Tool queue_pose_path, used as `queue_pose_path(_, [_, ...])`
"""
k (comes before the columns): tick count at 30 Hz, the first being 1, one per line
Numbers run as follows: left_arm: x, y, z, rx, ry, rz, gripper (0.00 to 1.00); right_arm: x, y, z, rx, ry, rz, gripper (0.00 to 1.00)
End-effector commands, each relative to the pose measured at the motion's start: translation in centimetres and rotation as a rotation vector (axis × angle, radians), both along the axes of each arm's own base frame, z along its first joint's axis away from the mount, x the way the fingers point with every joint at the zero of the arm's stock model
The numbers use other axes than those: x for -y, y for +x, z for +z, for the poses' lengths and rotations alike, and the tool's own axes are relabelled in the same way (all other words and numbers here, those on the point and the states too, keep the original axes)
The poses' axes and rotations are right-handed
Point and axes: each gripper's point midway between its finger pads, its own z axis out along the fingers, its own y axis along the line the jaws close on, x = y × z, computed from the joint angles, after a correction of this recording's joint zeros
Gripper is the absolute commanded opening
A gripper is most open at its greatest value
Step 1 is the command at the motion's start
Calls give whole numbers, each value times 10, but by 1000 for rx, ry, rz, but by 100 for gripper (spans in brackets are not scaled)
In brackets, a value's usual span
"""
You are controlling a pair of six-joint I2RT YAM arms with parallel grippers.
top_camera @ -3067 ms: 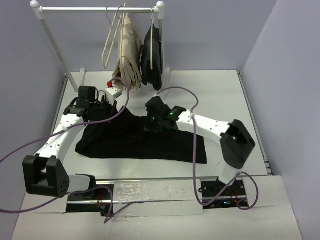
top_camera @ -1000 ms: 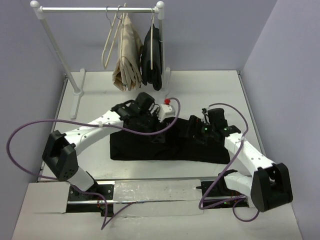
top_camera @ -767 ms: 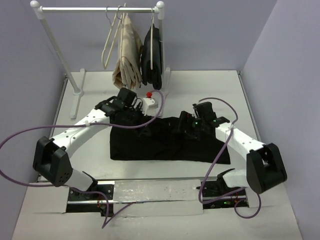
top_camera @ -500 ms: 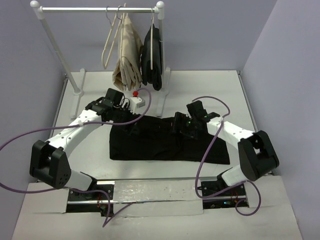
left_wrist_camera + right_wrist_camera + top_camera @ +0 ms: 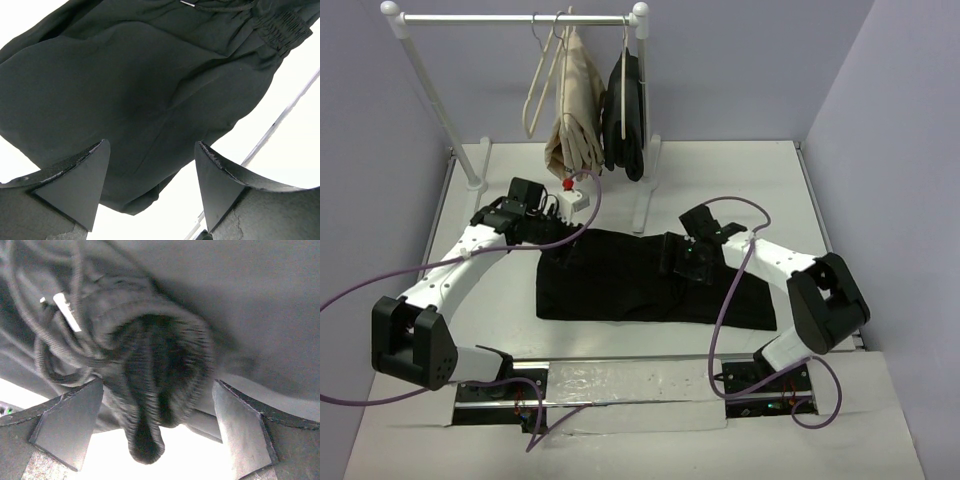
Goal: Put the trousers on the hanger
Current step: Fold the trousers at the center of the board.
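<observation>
Trousers [image 5: 620, 285] lie beneath the open, empty left hand [image 5: 151, 146], their waistband [image 5: 155, 355] bunched inside the open right hand [image 5: 157, 384], seemingly ungripped.

Beige trousers [image 5: 575, 105], small black garment [image 5: 625, 115] hanging on rail [image 5: 515, 18]

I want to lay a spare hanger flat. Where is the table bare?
Best: the bare table at the far right, between the rack's right foot and the right wall. A narrow strip runs between the trousers and the near edge. The middle is crowded: trousers, left gripper, right gripper.
</observation>
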Motion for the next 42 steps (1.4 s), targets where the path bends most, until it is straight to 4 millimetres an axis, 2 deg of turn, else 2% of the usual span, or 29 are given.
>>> queue_pose_path(1, [1,2,8,18,-35,-8,77,-36,11,8,23,92,48,96])
queue_pose_path(3, [-4,5,9,7,-48,13,78,-49,15,12,27,131,64,96])
queue_pose_path(6, [-14,11,11,4,-62,53,77,-54,17,13,37,148,78,94])
queue_pose_path(8, [-21,14,10,18,-48,75,77,-53,19,14,51,131,76,83])
queue_pose_path(9, [-26,15,9,24,-42,89,77,-52,21,15,56,120,80,63])
queue_pose_path(11, [-34,18,10,27,-46,113,77,-50,25,14,61,88,82,40])
queue_pose_path(12, [-38,19,11,29,-53,129,77,-52,31,24,76,75,89,18])
queue_pose_path(14, [-52,23,10,19,-62,179,77,-57,37,36,131,9,132,2])
queue_pose_path(15, [-59,25,8,11,-61,207,77,-64,44,55,157,-7,151,0])
queue_pose_path(17, [-80,31,4,-2,-47,283,77,-79,43,74,190,-21,217,0])
queue_pose_path(18, [-88,31,1,-11,-37,312,77,-89,48,92,206,-16,239,0])
queue_pose_path(19, [-93,32,0,-16,-35,330,77,-97,48,102,219,-10,258,0])
queue_pose_path(20, [-106,33,0,-14,-32,372,77,-115,49,129,270,22,296,0])
queue_pose_path(22, [-118,31,-3,-18,-16,407,77,-132,40,140,258,40,342,0])
queue_pose_path(23, [-127,31,-3,-15,-11,437,77,-152,37,164,292,92,370,0])
queue_pose_path(24, [-132,30,-5,-19,-4,460,77,-165,28,174,277,140,407,0])
queue_pose_path(26, [-148,31,-6,-17,9,518,78,-188,22,185,270,189,447,0])
queue_pose_path(27, [-153,31,-6,-15,11,533,77,-205,16,214,312,242,483,0])
queue_pose_path(28, [-157,31,-6,-14,18,545,78,-218,15,214,299,257,507,0])
queue_pose_path(29, [-162,31,-5,-9,23,561,78,-226,15,244,348,301,519,0])
queue_pose_path(30, [-165,32,-4,-5,28,567,78,-232,13,252,356,321,534,0])
queue_pose_path(31, [-168,32,-4,-5,38,576,78,-238,12,270,375,366,538,0])
queue_pose_path(34, [-172,34,-1,5,46,580,78,-241,8,297,409,432,537,0])
queue_pose_path(35, [-173,34,0,6,49,583,78,-238,6,313,440,458,532,0])
queue_pose_path(39, [-177,41,6,13,44,592,78,-227,0,351,506,523,510,0])
queue_pose_path(42, [-179,47,7,6,40,599,78,-227,-6,380,546,604,519,0])
